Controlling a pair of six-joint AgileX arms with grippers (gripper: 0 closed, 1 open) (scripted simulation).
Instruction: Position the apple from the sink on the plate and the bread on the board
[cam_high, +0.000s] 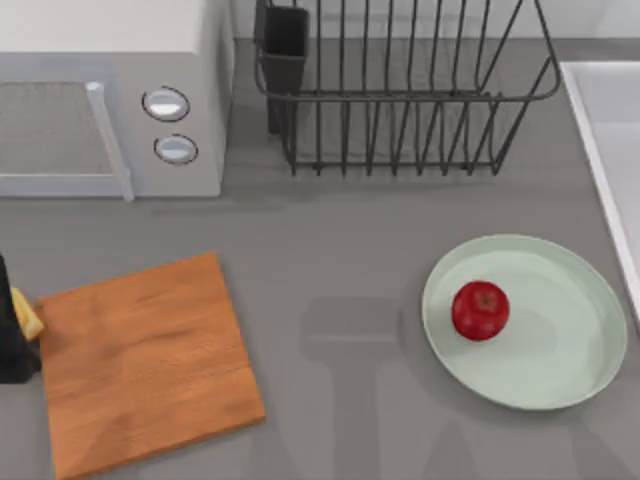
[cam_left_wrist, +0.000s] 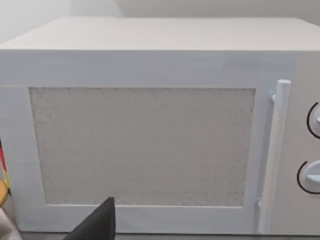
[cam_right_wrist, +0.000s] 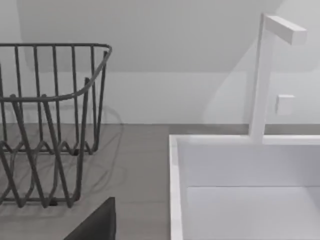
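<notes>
The red apple (cam_high: 480, 310) rests on the mint-green plate (cam_high: 560, 370), left of the plate's middle, at the table's right. The white sink (cam_high: 610, 130) lies along the right edge, and its basin (cam_right_wrist: 250, 200) holds nothing that I can see. The wooden board (cam_high: 145, 365) lies at the lower left. My left gripper (cam_high: 12, 330) is at the table's far left edge, just off the board's left side, beside the bread (cam_high: 27, 318), a small yellow piece. A dark part of my right gripper (cam_right_wrist: 95, 225) hangs near the sink's rim.
A white microwave (cam_high: 110, 100) with two knobs stands at the back left, close ahead of my left wrist (cam_left_wrist: 150, 145). A dark wire dish rack (cam_high: 400, 90) stands at the back centre. A white faucet (cam_right_wrist: 265, 75) rises behind the sink.
</notes>
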